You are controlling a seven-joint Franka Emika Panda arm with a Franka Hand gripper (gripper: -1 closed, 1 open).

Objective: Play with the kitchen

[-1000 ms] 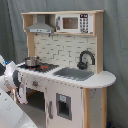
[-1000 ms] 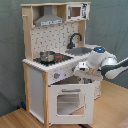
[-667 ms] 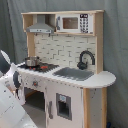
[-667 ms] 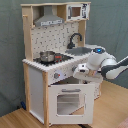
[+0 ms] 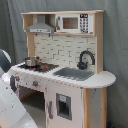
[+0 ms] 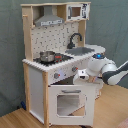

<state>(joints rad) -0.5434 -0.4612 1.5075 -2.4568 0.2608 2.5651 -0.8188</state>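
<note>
In the second exterior view the hand sits right at the kitchen front, level with the knobs, just above the oven door; whether it grips anything, I cannot tell. The arm comes in from three o'clock. On the stove, a pot; toward two o'clock of it, the faucet over the sink. The kitchen stands on a wooden surface, a grey curtain behind. In the first exterior view the white arm fills the seven o'clock corner.
</note>
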